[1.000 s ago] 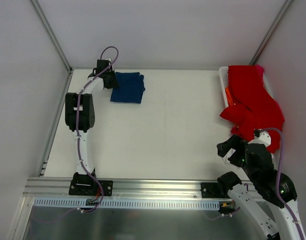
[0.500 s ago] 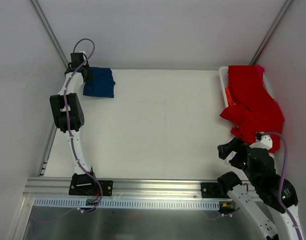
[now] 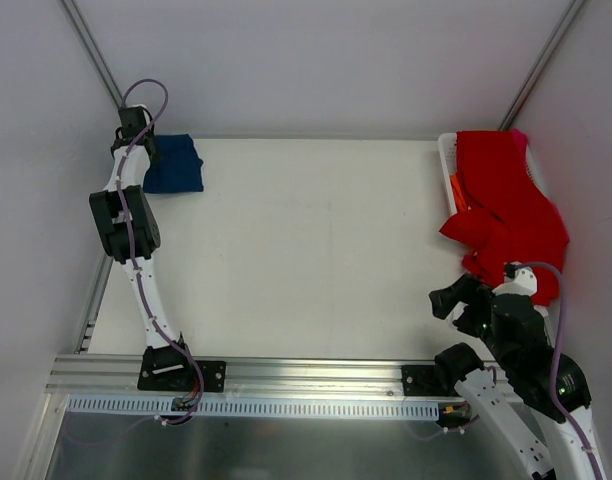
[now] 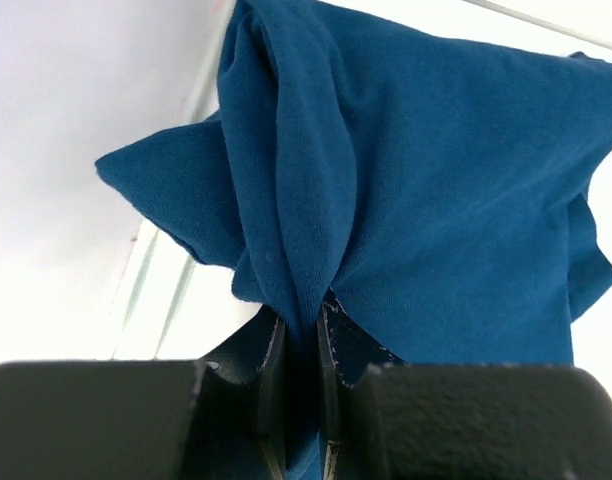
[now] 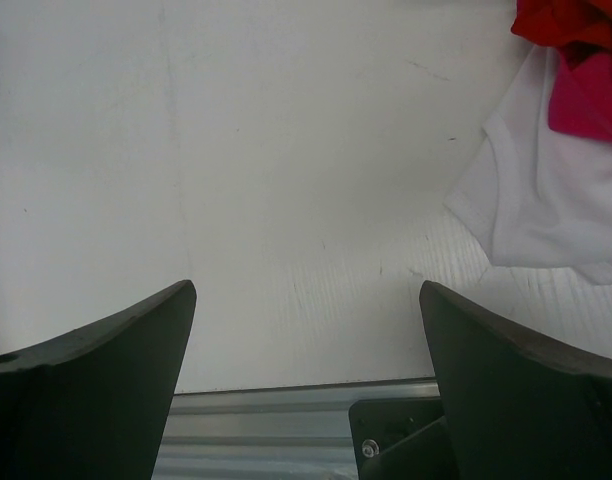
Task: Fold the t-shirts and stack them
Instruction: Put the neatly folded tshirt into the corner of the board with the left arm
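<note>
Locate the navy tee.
Top view: navy tee at the far-left corner of the table, pinched by the left pincer, opposite the red shirt heap.

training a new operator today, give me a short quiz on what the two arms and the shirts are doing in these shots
1. True or false: the left gripper is shut on the blue t-shirt.
2. Where on the table is the blue t-shirt? A) far left corner B) centre C) near right edge
3. Fill in: the right gripper is ___ and holds nothing.

Key: 1 true; 2 A; 3 open
</note>
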Robot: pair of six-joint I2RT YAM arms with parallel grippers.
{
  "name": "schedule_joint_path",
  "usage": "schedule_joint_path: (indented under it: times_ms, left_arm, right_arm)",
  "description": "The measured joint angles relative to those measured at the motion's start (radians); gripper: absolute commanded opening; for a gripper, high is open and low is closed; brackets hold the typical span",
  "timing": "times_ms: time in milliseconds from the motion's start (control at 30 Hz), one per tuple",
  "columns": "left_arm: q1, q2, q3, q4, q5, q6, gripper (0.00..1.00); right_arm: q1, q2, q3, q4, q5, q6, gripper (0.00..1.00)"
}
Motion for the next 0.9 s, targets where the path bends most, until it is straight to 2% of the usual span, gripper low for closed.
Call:
schedule_joint_path:
  times_ms: [33, 67, 100, 133, 433, 667, 800, 900]
  left_arm:
    - [0.006, 0.004, 0.005, -0.001, -0.008, 0.000, 0.19]
    - [0.011, 0.008, 0.011, 0.000, -0.014, 0.000, 0.64]
    - [0.017, 0.010, 0.014, 0.000, -0.019, 0.003, 0.90]
    - [0.024, 0.011, 0.014, 0.000, -0.026, -0.001, 0.99]
    - [0.079, 0.009, 0.017, 0.002, -0.054, -0.081, 0.99]
    - [0.082, -0.053, -0.040, 0.002, 0.019, -0.141, 0.99]
    - [0.051, -0.139, -0.128, 0.003, 0.040, -0.168, 0.99]
    - [-0.016, -0.208, -0.191, 0.001, 0.039, -0.179, 0.99]
  right_arm:
    - [0.000, 0.000, -0.002, 0.005, -0.001, -0.003, 0.99]
    - [0.000, 0.000, -0.004, 0.010, -0.003, -0.004, 0.99]
    - [0.000, 0.001, -0.007, 0.015, -0.005, -0.006, 0.99]
    - [0.000, 0.002, -0.010, 0.019, -0.007, -0.007, 0.99]
    - [0.000, 0.013, -0.043, 0.042, -0.023, -0.008, 0.99]
    - [0.000, 0.014, -0.050, 0.056, -0.038, -0.007, 0.99]
    - [0.000, 0.029, -0.049, 0.080, -0.063, -0.007, 0.99]
    - [0.000, 0.056, -0.043, 0.098, -0.087, -0.008, 1.00]
